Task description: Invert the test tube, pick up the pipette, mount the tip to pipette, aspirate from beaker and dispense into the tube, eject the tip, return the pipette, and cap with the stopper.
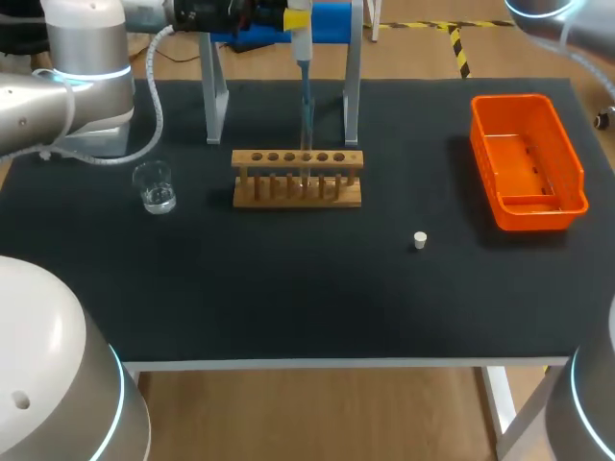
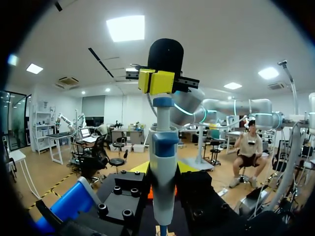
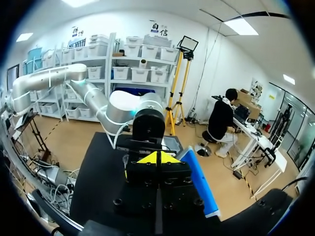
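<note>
Left gripper (image 1: pixel 297 17): clamped side-on round the pipette (image 1: pixel 302 50), carrying it upright above the rack (image 1: pixel 252 192).
Right gripper (image 2: pixel 156 81): yellow tips pressed together, nothing between them, just above the pipette's top button.
Tip (image 1: pixel 306 115): mounted, pointing straight down into a middle hole of the rack.
Tube (image 1: pixel 307 179): upright in the rack under the tip; faint, fill level not discernible.
Beaker (image 1: pixel 154 187): near the rack's left end, a little clear liquid inside.
Stopper (image 1: pixel 420 240): loose on the tabletop (image 1: pixel 288 298), right of the rack and well apart from it.
Bin (image 1: pixel 478 134): orange, far right.
Stand (image 1: pixel 217 96): behind the rack, blue bar on two metal legs.
Step in hand: dispensing into the tube, by judgement, with the tip at the tube, away from the beaker, and the button uncovered and fully up.
Next move: open the right gripper, then straight vertical lift until the tip clears the tube, so neither tube nor rack gets dragged. Then probably across to the bin for ejection.
</note>
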Tool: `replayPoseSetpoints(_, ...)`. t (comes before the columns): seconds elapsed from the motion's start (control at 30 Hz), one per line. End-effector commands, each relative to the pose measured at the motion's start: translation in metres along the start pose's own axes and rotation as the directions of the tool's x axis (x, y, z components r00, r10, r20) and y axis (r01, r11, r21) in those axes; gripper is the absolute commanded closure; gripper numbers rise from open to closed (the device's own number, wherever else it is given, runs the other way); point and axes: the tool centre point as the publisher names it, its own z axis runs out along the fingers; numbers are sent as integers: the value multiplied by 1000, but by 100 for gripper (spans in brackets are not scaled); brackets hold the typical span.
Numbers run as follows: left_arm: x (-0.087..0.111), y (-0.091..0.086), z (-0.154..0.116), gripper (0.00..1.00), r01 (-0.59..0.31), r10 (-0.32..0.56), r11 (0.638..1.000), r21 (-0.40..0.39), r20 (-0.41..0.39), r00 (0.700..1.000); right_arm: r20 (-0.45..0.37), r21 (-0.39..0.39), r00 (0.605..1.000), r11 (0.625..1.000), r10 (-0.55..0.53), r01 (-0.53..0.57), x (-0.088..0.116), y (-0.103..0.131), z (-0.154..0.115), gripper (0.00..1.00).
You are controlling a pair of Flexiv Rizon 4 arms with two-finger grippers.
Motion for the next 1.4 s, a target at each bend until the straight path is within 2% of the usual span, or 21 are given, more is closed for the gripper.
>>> replayPoseSetpoints(0.03,-2,0,0,100,-1,1,1000,0,-4,1000,8,-15,1000,1000,-3,3,2,-1,-9,100)
replayPoseSetpoints(0.33,-2,0,0,100,-1,1,1000,0,-4,1000,-7,-54,999,998,-32,31,6,-4,-26,100)
replayPoseSetpoints(0.7,-2,0,0,100,-1,1,1000,0,-4,1000,-59,-108,994,991,-88,81,22,-40,-52,100)
replayPoseSetpoints(0.73,-2,0,0,100,-1,1,1000,0,-4,1000,-59,-107,994,991,-88,81,23,-44,-53,88)
replayPoseSetpoints(0.77,-2,0,0,100,-1,1,1000,0,-4,1000,-60,-106,994,991,-87,80,25,-49,-55,55)
replayPoseSetpoints(0.8,-2,0,0,100,-1,1,1000,0,-4,1000,-62,-106,994,991,-87,80,26,-53,-55,9)
replayPoseSetpoints(0.83,-2,0,0,100,-1,1,1000,0,-4,1000,-71,-105,993,991,-91,84,27,-56,-56,0)
replayPoseSetpoints(1.23,-2,0,0,100,-1,1,1000,0,-4,1000,-94,-89,991,993,-91,82,32,-99,-50,0)
replayPoseSetpoints(1.4,-2,0,0,100,-1,1,1000,0,-4,1000,-139,-63,987,995,-87,79,35,-125,-42,0)
